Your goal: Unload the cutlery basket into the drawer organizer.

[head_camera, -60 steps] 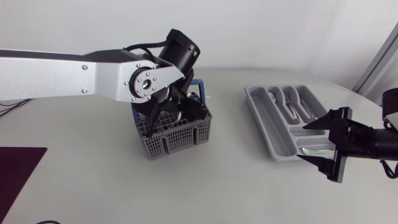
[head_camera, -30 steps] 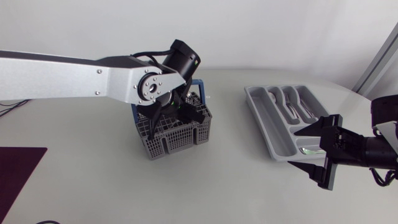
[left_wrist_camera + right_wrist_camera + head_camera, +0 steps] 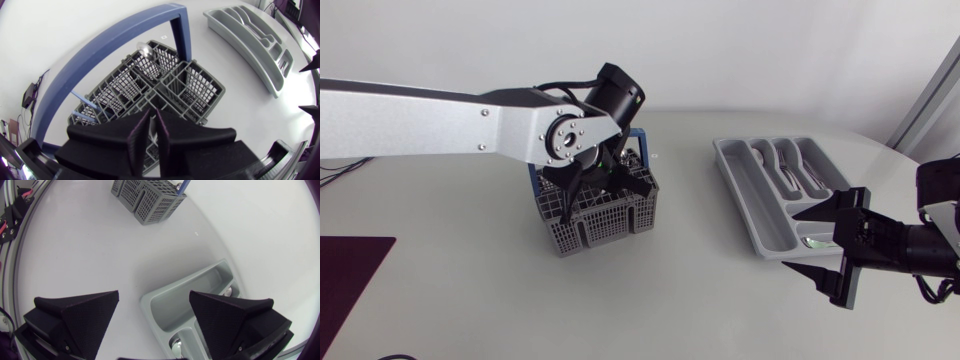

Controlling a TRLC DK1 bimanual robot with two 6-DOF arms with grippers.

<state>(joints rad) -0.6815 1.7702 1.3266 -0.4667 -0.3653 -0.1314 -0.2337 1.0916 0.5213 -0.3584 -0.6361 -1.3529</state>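
Note:
The grey mesh cutlery basket with a blue hoop handle stands left of the table's middle. My left gripper points down into it. In the left wrist view its fingers are drawn together to a thin slit over the basket's middle partition, and nothing shows between them. A spoon bowl sticks up in a far compartment. The grey drawer organizer lies at the right with several pieces of cutlery in it. My right gripper hangs open beside the organizer's near end.
A thin blue piece lies in a side compartment of the basket. A dark purple mat lies at the table's left edge. Bare tabletop separates the basket from the organizer.
My left gripper's fingers have closed together inside the basket. My right gripper has moved a little inward toward the table's middle and down, still open.

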